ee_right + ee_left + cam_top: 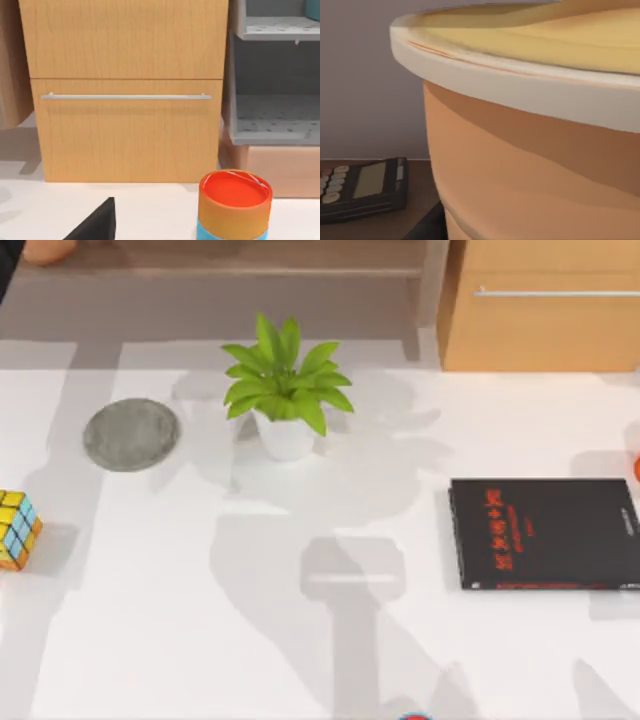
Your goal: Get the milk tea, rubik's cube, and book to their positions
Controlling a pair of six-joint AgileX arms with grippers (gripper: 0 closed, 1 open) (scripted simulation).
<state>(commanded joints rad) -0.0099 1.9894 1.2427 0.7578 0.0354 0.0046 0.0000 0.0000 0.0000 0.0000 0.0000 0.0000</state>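
One milk tea (530, 125) loomed just before the left wrist camera, near a calculator (362, 187); finger state could not be told. Probably rigid, top-heavy, spillable; grasp mid-wall, below the rim.

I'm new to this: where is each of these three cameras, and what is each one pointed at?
Top view: above the table, looking straight down on the plant, grey coaster, cube and black book; arm shadows cross the table.
Left wrist view: on the left arm, very close to the milk tea, a calculator behind.
Right wrist view: on the right arm, low, facing a wooden cabinet, shelves and an orange-lidded can.
Shared: top and right wrist views both show the cabinet and black book.
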